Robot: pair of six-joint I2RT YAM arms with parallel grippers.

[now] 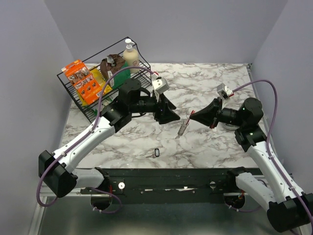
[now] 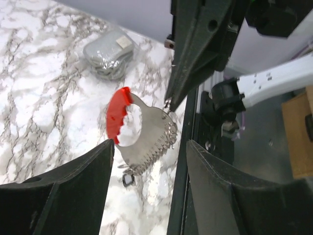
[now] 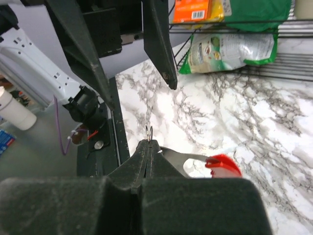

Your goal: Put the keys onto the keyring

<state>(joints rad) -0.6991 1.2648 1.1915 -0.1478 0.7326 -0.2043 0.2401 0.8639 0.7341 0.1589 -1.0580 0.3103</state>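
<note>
Right claw pressed together, pinching keyring at top; keyring hangs above table. Left claw spread, just beside keyring. One key flat on table, below-left of keyring.

The keyring hangs near the middle of the worktop, pinched at its top by the closed right hand. It is a red curved clip joined to a silvery plate with a ribbed lower edge, and it dangles tilted toward 7 o'clock. One key, a tiny dark oval loop with a pale centre, lies flat on the worktop at 7 o'clock from the keyring, apart from it.
</note>
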